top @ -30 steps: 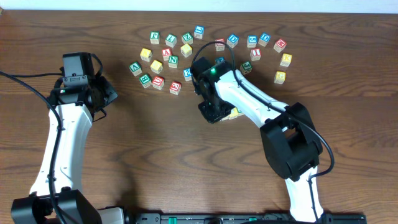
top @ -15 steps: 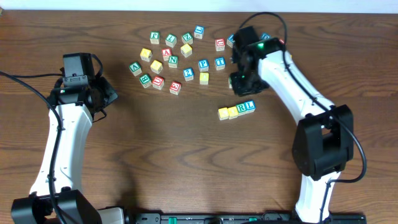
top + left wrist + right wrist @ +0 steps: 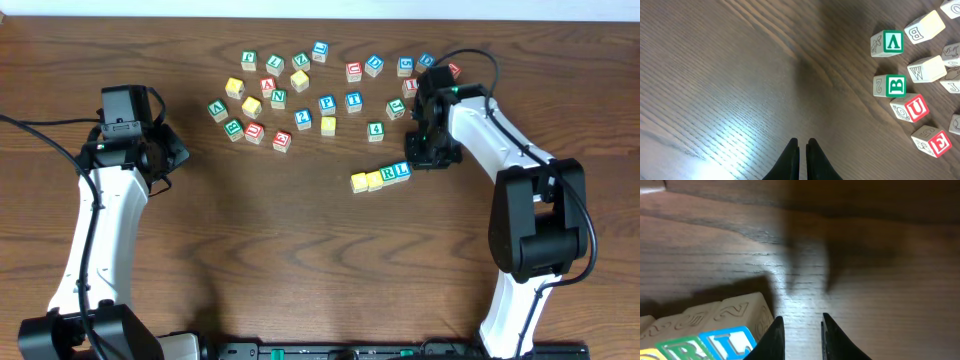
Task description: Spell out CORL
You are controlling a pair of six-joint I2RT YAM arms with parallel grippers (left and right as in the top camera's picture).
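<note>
Wooden CORL cubes (image 3: 381, 177) in a row just beside right pincer (image 3: 799, 331)

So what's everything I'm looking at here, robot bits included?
Table: one, dark brown wood, under everything.
Lettered row: four cubes side by side, two yellow tops, then green R and blue L, right of centre.
Loose cubes: about two dozen, with red, green or blue letters or yellow tops, scattered across the far side.
Arms: two, white with black joints, left arm and right arm.
Left end effector: one, black, shut, over bare wood left of the loose cubes.
Right end effector: one, black, slightly parted, empty, beside the row's L end.
</note>
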